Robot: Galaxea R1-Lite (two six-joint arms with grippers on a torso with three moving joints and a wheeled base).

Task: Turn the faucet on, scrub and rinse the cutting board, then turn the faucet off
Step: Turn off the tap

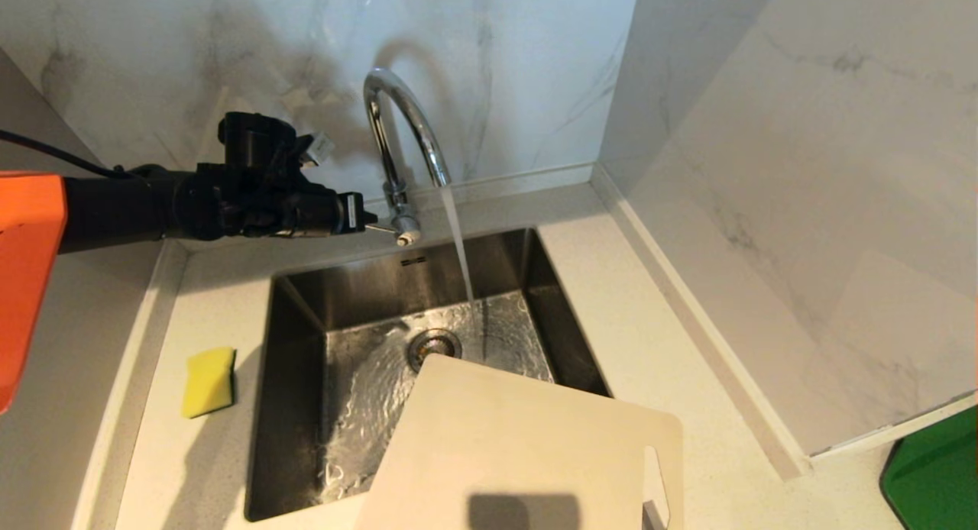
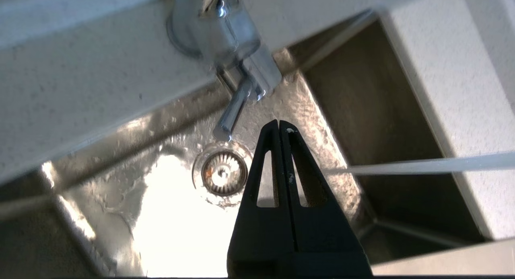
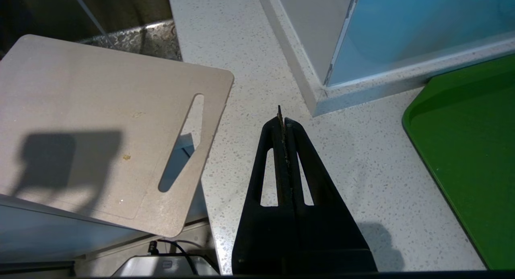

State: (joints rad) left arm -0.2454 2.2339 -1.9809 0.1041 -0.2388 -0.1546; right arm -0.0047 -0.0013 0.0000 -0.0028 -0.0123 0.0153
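The left claw (image 1: 367, 218) is pressed shut with nothing in it, its tip just beside the thin side lever (image 1: 386, 228) at the foot of the faucet (image 1: 401, 125). In the left wrist view the closed tips (image 2: 280, 128) sit close to the lever's free end (image 2: 231, 118), but whether they touch it cannot be told. The lever juts out from the faucet base toward the claw and slightly toward the sink (image 1: 306, 339). Water runs from the spout (image 1: 458, 240) down onto the sink floor near the drain (image 1: 434, 345), so the tap-opening step looks done.

The next step is likely the scrubbing. The sponge (image 1: 208, 381) lies on the table (image 1: 688, 377) left of the sink, on the left arm's side and well apart from the claw, toward the robot.

The board (image 1: 519, 446) rests tilted over the sink's near right corner, one corner reaching toward the drain and not under the stream. Its long axis runs diagonally, from the sink out toward the robot's right, with the slot handle (image 3: 183, 142) at that right-hand end.

The right claw (image 3: 281, 118) is also shut and empty, hanging over the table just beside the handle end, so it is the nearer arm to the board. A green tray (image 3: 462, 150) lies further right.
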